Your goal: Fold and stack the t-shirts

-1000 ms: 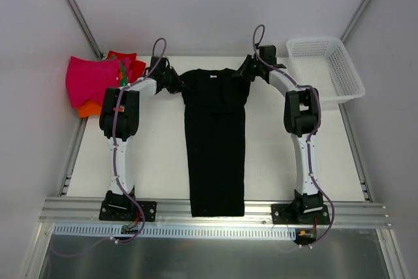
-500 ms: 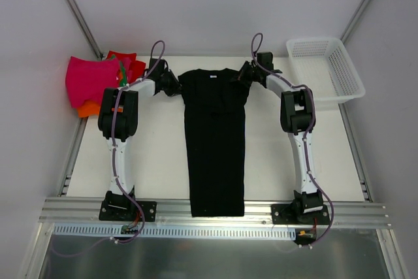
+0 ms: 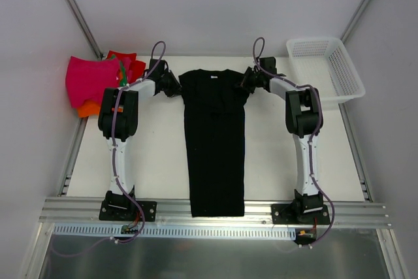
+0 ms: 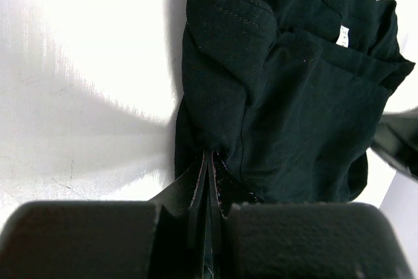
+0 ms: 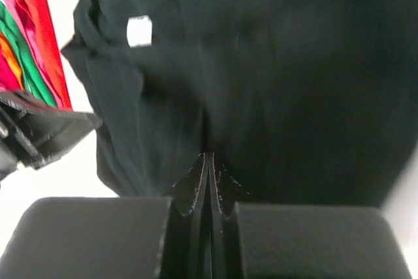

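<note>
The black t-shirt (image 3: 215,142) lies as a long narrow strip down the middle of the table, its sleeves tucked in and its white neck label (image 3: 211,77) at the far end. Its hem hangs over the near rail. My left gripper (image 3: 175,87) is shut on the shirt's left shoulder edge, where the cloth (image 4: 294,96) bunches at the closed tips (image 4: 210,155). My right gripper (image 3: 247,81) is shut but empty near the right shoulder edge, the dark cloth (image 5: 294,83) flat beneath its tips (image 5: 209,155). A pile of folded t-shirts (image 3: 91,83) in magenta, orange, red and green sits at the far left.
A white mesh basket (image 3: 326,70) stands at the far right corner. The pile's coloured edges (image 5: 29,44) show in the right wrist view beyond the shirt's collar. A metal rail (image 3: 215,210) runs along the near table edge between the arm bases.
My right gripper has come a little nearer and lower along the shirt's right shoulder. The left arm has hardly moved.
</note>
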`<move>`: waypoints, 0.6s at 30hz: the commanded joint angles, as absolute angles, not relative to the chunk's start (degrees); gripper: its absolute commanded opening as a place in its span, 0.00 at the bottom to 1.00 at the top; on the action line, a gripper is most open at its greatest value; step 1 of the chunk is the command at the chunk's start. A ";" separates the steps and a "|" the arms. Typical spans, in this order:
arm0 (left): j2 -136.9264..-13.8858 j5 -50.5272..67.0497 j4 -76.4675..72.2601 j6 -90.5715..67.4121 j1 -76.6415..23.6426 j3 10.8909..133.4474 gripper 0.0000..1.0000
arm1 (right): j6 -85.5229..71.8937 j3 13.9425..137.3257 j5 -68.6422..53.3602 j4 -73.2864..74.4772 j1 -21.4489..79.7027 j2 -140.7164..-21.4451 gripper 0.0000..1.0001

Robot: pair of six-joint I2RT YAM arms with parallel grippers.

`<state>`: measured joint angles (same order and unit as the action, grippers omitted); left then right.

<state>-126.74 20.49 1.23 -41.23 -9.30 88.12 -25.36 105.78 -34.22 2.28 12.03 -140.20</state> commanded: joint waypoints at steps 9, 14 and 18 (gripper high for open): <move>-126.74 21.88 0.97 -40.52 -8.96 87.36 0.00 | -18.37 96.59 -28.21 6.32 12.04 -121.12 0.01; -126.74 21.89 0.97 -40.34 -8.96 87.01 0.00 | -18.81 97.73 -29.00 6.94 12.04 -123.04 0.01; -126.47 21.80 0.97 -40.08 -8.96 86.75 0.00 | -18.63 97.56 -27.43 7.21 12.13 -124.10 0.00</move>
